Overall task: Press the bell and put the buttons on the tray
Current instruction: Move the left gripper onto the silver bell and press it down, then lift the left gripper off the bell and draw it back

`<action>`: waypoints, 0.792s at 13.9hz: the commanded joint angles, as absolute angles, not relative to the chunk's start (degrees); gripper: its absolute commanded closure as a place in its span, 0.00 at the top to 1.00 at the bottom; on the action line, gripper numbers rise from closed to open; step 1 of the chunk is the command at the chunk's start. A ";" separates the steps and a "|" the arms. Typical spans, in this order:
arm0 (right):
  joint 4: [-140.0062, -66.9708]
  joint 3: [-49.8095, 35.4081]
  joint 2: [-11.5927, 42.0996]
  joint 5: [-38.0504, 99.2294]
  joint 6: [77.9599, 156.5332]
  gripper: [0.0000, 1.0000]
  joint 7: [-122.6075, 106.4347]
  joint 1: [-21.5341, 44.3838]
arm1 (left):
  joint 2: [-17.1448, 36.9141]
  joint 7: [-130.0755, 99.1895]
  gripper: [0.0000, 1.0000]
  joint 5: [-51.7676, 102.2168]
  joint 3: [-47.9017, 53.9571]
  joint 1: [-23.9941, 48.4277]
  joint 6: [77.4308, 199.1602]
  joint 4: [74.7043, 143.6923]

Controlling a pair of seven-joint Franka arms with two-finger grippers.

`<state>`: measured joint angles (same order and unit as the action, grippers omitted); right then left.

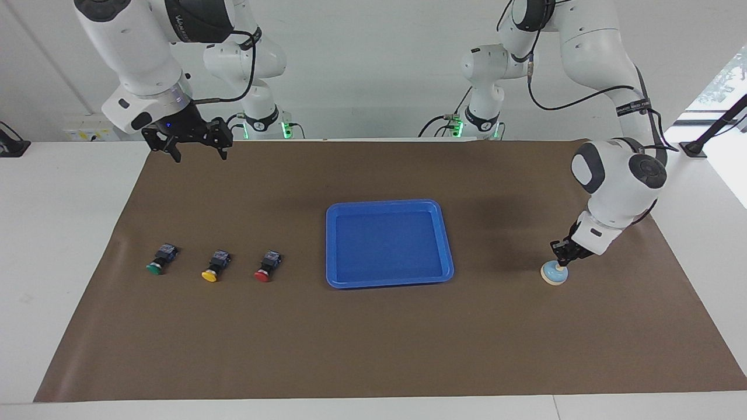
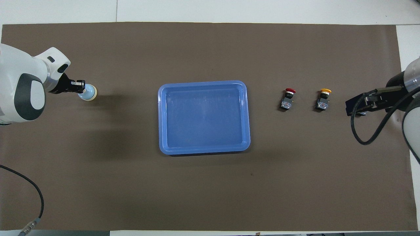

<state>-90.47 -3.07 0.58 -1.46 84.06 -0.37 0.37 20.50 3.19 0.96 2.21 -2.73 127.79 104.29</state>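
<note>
Left gripper [image 1: 561, 258] sits fingertips-down on the bell [image 1: 554, 273] at the tray's [image 1: 390, 282] 3 o'clock in the facing view — fingers look closed, holding nothing — while the right gripper [image 1: 198, 151] waits open and the buttons [image 1: 213, 266] remain unplaced.

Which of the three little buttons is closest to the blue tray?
The red button. It is at the end of the row beside the tray. The yellow button is in the middle, and the green button is at the other end.
</note>
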 commanded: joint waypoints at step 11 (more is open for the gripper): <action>-91.14 -3.43 -0.35 -0.79 83.32 1.00 -1.67 -0.53 | 9.52 3.43 0.18 0.53 2.11 -2.55 113.32 105.29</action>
